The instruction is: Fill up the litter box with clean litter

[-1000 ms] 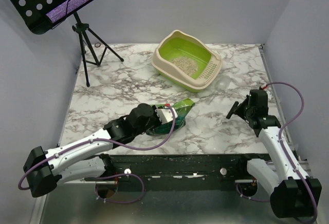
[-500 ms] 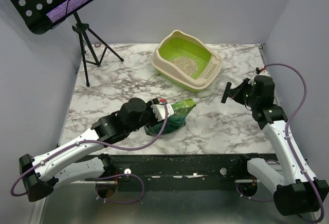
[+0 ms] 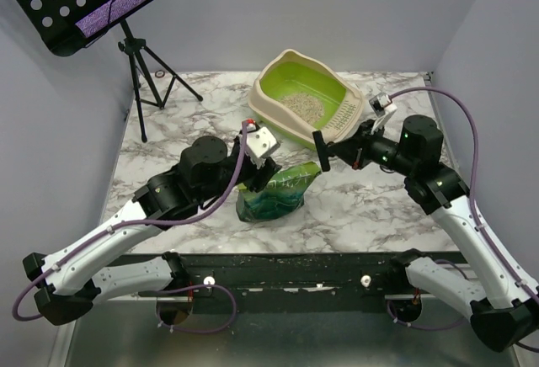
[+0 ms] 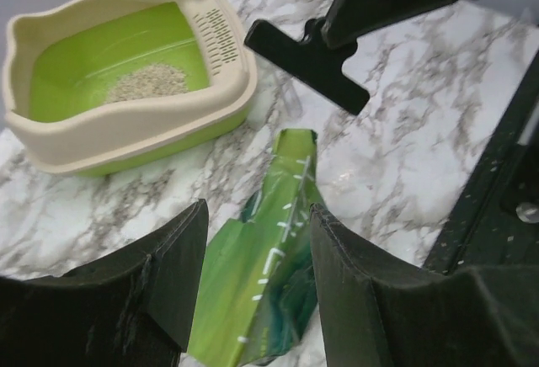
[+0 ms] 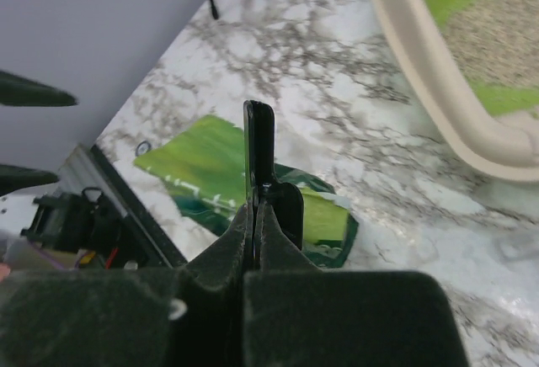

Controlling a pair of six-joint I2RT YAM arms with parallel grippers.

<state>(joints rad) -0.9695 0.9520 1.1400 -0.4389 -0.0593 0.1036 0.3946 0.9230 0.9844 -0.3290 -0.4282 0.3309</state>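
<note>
In litter box (image 3: 290, 129), clean litter (image 3: 303, 106).

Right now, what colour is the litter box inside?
Lime green; the litter box shows best in the left wrist view.

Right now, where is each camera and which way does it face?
Top external: above and behind the robot, looking down on the table, litter box, left pincer and right pincer.
Left wrist: behind the left pincer, facing the bag and litter box between its open fingers.
Right wrist: behind the right pincer, facing the bag past its shut fingers.
Shared: both wrist views show the bag and the litter box.
</note>
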